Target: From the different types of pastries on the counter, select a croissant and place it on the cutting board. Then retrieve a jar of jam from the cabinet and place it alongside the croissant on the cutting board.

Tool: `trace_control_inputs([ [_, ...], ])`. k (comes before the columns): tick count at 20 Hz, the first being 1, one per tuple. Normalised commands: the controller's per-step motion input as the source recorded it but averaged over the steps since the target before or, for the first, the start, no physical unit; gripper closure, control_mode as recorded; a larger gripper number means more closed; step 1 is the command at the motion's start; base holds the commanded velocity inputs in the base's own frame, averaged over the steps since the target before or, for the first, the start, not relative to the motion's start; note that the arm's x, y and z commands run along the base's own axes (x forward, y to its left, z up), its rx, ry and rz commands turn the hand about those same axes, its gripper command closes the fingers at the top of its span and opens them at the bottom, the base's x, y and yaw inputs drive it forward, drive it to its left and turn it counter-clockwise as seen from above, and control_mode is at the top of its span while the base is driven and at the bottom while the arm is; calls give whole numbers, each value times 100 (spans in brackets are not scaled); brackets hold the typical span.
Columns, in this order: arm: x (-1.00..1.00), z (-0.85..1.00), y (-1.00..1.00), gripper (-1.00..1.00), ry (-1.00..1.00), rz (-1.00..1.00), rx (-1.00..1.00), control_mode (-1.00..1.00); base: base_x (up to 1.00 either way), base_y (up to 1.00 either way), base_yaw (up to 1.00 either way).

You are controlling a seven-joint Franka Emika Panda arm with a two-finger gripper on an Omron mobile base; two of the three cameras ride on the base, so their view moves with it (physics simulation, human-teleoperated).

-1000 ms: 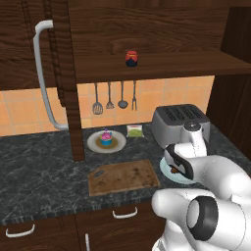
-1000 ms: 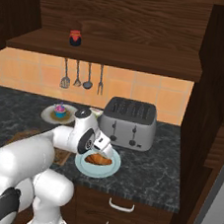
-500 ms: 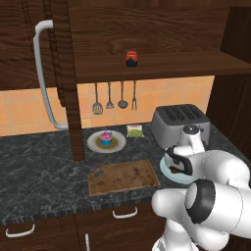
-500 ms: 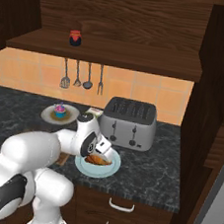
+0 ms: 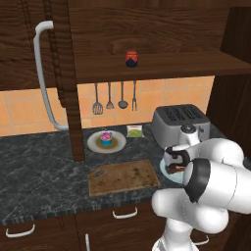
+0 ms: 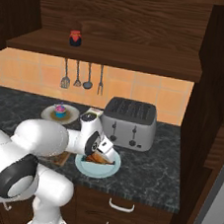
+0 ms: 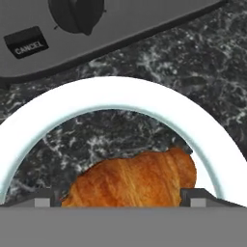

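The golden-brown croissant (image 7: 130, 181) lies on a pale blue plate (image 7: 120, 94) on the dark counter (image 5: 39, 166), just in front of the toaster. My gripper (image 7: 120, 200) is down over it, open, with one fingertip (image 7: 46, 198) at each end of the pastry; I cannot tell if they touch it. From the right, the gripper (image 6: 95, 154) leaves most of the croissant (image 6: 97, 158) in view. The wooden cutting board (image 5: 122, 176) lies bare to the plate's left. The jar of jam (image 5: 131, 59) stands on the cabinet shelf (image 5: 162, 66). A pink-frosted cupcake (image 5: 106, 138) sits on another plate.
The silver toaster (image 6: 129, 123) stands close behind the plate. Utensils (image 5: 109, 95) hang on the tiled wall. The open cabinet door with its curved grey handle (image 5: 41, 73) juts out at the left. A dark tall unit (image 6: 212, 121) walls the right side.
The arm has folded down and the hand has sunk lower onto the plate, closer around the croissant. Nothing else has moved.
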Motion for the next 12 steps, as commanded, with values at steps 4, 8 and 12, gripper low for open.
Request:
trace_control_inputs([
  [4, -12, -29, 1, 100, 22, -2, 0, -100, 0, 0, 0],
  [8, -5, 40, -1, 100, 5, 0, 12, -100, 0, 0, 0],
  [12, 0, 63, 3, 100, 0, -3, 8, -100, 0, 0, 0],
])
